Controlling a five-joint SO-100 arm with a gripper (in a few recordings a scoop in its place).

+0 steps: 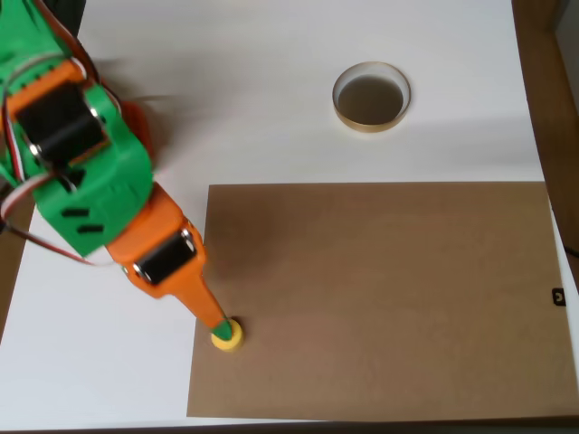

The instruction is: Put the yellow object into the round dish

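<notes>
One small yellow object (228, 336), likely light, rigid, slick plastic; hand (220, 324) at its eleven o'clock, jaw spread unclear; best gripped by its knob.

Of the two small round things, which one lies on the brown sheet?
The yellow object, at the sheet's left edge by the claw. The round dish sits apart on the white table.

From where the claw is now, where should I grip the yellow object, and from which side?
Grip the yellow object across its round body, coming from directly above. It sits low on the brown mat near its left edge, so a side approach would likely scrape. The claw is already over it; how far it is open can't be made out.
</notes>
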